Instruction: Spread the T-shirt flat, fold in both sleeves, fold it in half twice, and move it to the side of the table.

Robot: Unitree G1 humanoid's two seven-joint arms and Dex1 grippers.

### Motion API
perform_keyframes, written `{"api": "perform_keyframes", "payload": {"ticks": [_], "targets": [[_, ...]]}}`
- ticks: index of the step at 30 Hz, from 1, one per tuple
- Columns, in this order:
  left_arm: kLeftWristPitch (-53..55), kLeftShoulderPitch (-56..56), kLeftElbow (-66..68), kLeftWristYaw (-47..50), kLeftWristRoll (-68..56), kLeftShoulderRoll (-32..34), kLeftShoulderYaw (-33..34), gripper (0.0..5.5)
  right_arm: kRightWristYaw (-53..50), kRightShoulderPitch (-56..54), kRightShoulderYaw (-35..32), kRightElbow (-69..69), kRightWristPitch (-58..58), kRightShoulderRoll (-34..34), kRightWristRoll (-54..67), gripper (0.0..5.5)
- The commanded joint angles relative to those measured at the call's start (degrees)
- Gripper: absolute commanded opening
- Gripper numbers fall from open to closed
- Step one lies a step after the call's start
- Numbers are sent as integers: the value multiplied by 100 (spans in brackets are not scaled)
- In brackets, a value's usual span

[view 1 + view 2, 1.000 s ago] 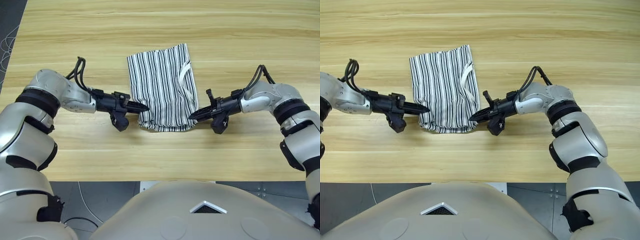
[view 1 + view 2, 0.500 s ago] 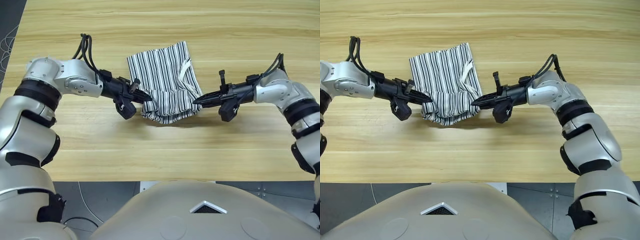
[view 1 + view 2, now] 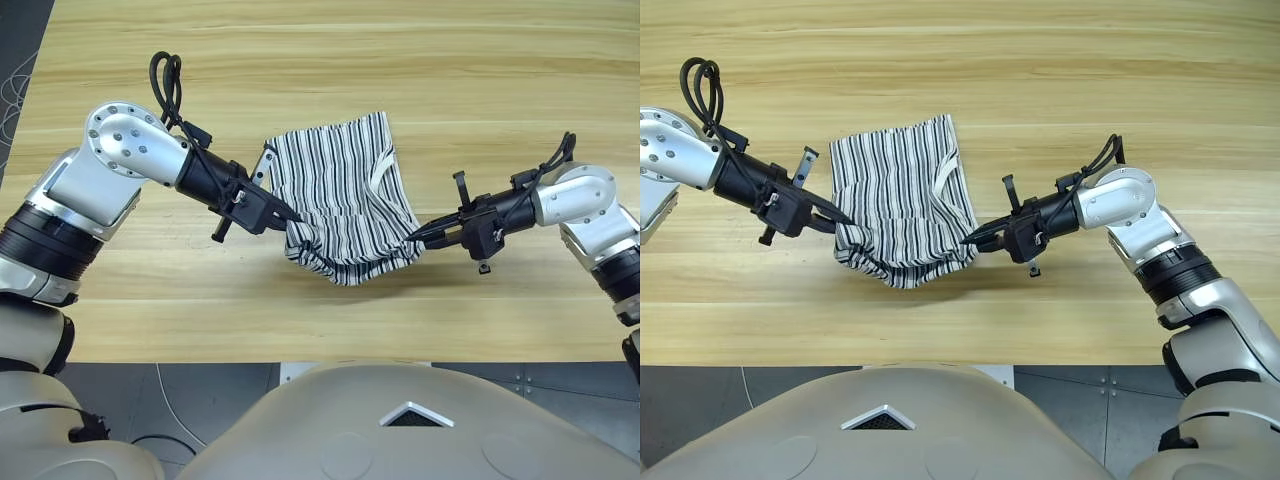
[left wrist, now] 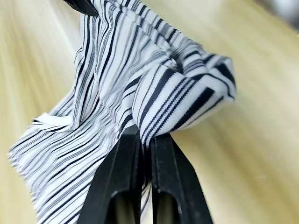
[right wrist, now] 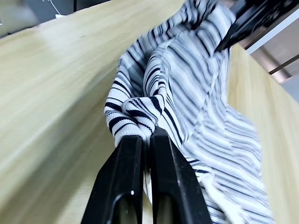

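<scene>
t-shirt [image 3: 340, 190] in left claw [image 3: 291, 222], right claw [image 3: 413, 238]

Robot lab or test room, wooden table [image 3: 500, 60], loose cables [image 3: 10, 95] on grey floor [image 3: 28, 25]

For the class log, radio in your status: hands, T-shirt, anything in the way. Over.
Left hand shut on T-shirt, near left corner. Right hand shut on near right corner. Near edge off the table, bunched; far edge resting on it.

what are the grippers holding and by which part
Both are shut on the T-shirt: left gripper on its near left corner, right gripper on its near right corner.
</scene>
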Motion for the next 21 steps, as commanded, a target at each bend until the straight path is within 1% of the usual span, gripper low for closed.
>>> {"api": "perform_keyframes", "payload": {"ticks": [1,4,7,11,16,21], "targets": [[305,278,-43,-528,-151,38,451,11,409,317,-370,-741,907,-328,399,10],[484,572,-156,-917,-394,37,758,11,649,584,-631,-1326,1634,-484,671,10],[503,714,-42,-885,-379,-208,1083,11,631,621,-968,-1650,2060,-284,846,10],[682,805,-3,-678,-356,-622,1395,11,431,276,-1243,-1387,2163,351,610,10],[965,890,198,-632,-216,-884,1658,11,168,-225,-1508,-815,2318,1049,320,10],[848,857,953,-732,-55,-1086,1978,11,-119,-778,-1627,190,2161,1574,-344,10]]}}
